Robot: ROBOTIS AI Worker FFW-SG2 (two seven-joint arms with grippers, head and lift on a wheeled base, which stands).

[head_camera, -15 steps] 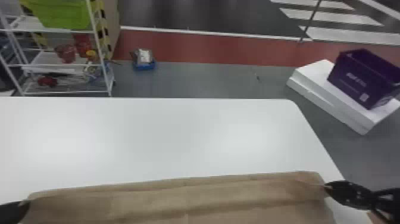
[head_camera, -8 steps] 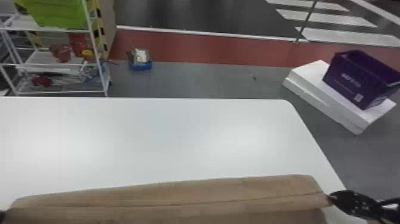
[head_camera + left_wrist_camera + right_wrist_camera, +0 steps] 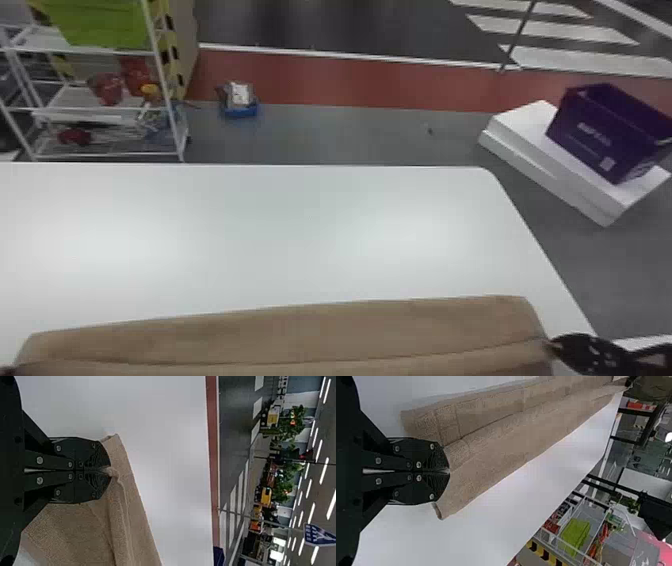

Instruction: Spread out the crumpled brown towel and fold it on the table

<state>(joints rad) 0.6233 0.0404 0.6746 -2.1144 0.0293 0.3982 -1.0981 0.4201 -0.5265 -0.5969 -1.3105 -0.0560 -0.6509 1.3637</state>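
Towel (image 3: pixel 300 332) stretches between left gripper (image 3: pixel 109 471) and right gripper (image 3: pixel 449 471), each pinching one end, probably to keep the fold straight.

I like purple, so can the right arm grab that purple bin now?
Probably not: the right hand is pinching the brown towel, and the purple bin sits off beyond the table.

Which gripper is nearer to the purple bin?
Right. The right gripper holds the brown towel on the side toward the purple bin; the left gripper holds the opposite end.
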